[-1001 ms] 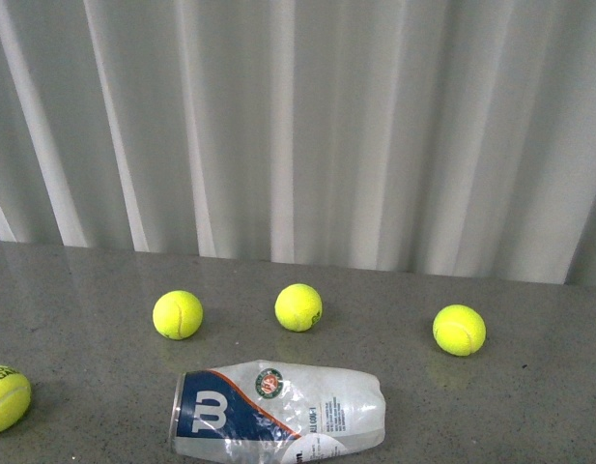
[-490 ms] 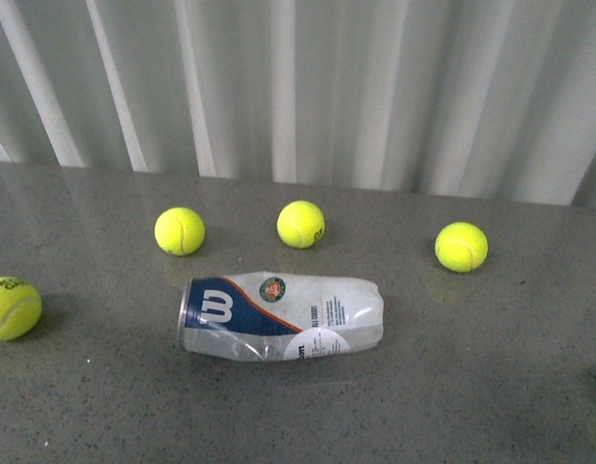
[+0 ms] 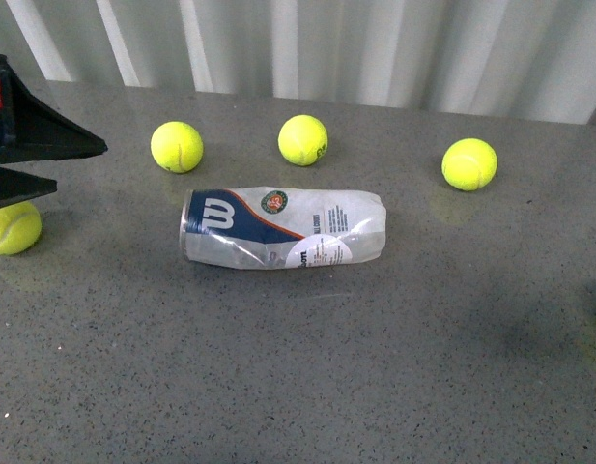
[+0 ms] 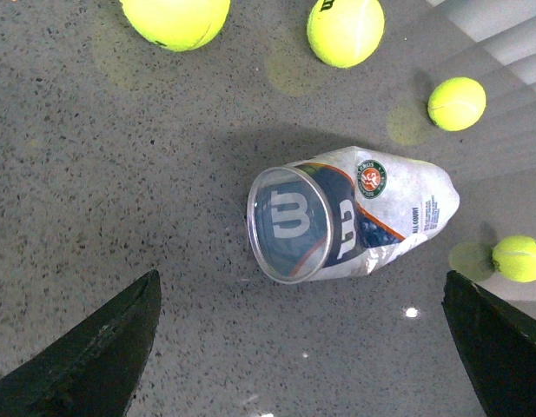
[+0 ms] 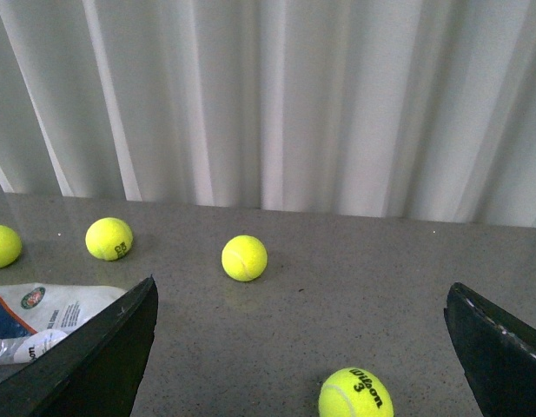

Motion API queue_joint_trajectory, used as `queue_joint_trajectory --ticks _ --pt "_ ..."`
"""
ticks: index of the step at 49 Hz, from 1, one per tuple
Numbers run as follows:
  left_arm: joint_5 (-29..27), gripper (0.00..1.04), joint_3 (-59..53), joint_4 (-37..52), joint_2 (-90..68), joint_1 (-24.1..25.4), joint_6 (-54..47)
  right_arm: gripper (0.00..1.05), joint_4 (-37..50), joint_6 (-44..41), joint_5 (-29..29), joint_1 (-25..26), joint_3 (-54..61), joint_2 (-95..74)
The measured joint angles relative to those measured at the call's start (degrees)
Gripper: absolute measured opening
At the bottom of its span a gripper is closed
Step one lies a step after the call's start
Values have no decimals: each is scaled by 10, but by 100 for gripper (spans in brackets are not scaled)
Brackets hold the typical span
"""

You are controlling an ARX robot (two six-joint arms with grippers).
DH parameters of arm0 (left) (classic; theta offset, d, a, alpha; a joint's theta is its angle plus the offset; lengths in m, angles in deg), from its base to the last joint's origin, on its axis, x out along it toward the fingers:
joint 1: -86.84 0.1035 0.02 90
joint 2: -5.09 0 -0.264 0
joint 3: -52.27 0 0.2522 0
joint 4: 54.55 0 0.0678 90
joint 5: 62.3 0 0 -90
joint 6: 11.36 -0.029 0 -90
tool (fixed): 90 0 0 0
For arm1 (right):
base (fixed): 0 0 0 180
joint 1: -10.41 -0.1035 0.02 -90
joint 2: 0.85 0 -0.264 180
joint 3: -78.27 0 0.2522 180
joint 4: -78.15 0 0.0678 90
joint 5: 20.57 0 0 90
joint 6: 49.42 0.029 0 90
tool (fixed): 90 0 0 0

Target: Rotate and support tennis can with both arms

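A grey speckled worktop point(image 3: 278, 387) fills most of the front view, and its far edge is met by a white pleated curtain point(image 3: 375, 48). A broad bare stretch is left on the near side and to the right of the tennis can point(image 3: 283, 227). The can is laid on its side near the middle, its rimmed open mouth turned to the robot's left and its crumpled end to the right. The left claw point(image 3: 80, 164) is held at the left edge of the front view, spread wide and gripping nothing, well apart from the can's mouth. In its wrist view the can is framed between the two black fingers point(image 4: 94, 365). The right claw point(image 5: 301, 282) is likewise spread wide and empty and is pointed across the worktop toward the curtain. Three tennis balls point(image 3: 303, 140) are lined up behind the can, apart from it. A fourth ball point(image 3: 10, 227) is seen at the left edge, just below the left claw's lower finger.
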Motion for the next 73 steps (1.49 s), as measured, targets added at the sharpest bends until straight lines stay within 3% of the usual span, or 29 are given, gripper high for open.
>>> queue_joint_trajectory --ticks 18,46,58,65,68,73 --pt "5 98 109 -10 -144 -50 -12 98 0 0 0 0 0 0" --pt "45 98 117 42 -207 -137 53 98 0 0 0 0 0 0" --pt "63 52 106 66 -202 -153 103 98 0 0 0 0 0 0" --pt "68 33 80 76 -187 -160 127 98 0 0 0 0 0 0" --pt "71 18 60 84 -168 -165 141 98 0 0 0 0 0 0" --pt "76 3 47 68 -134 -170 145 98 0 0 0 0 0 0"
